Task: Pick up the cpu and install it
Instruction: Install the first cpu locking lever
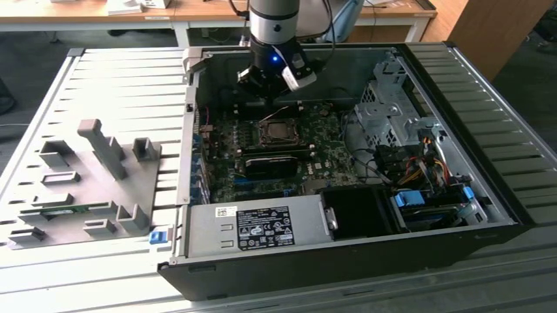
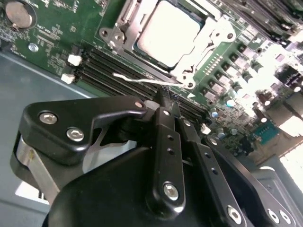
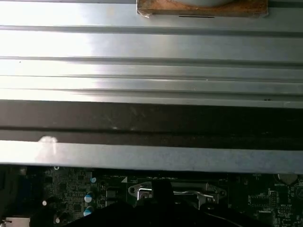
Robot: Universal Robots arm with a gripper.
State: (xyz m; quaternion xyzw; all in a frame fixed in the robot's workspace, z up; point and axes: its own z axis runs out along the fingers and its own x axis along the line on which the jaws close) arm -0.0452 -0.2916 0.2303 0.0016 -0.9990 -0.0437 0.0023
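Sitting in socket point(image 2: 156, 42) — cpu point(image 2: 168, 30) | gripper point(image 2: 163, 97) above motherboard point(image 1: 261, 163) — jaws together, empty | computer case point(image 1: 470, 130) open

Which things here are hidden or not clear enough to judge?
- Cpu: in the second wrist view it sits in the socket; the upper edge cuts off its far side.
- Socket lever: latched or not, unclear.
- Gripper: fingers together there; in the exterior view the arm hides them.
- First wrist view: the case wall blocks most of the board.

open computer case point(image 1: 487, 189) beside a grey fixture tray point(image 1: 87, 189) on slatted table point(image 1: 113, 78).
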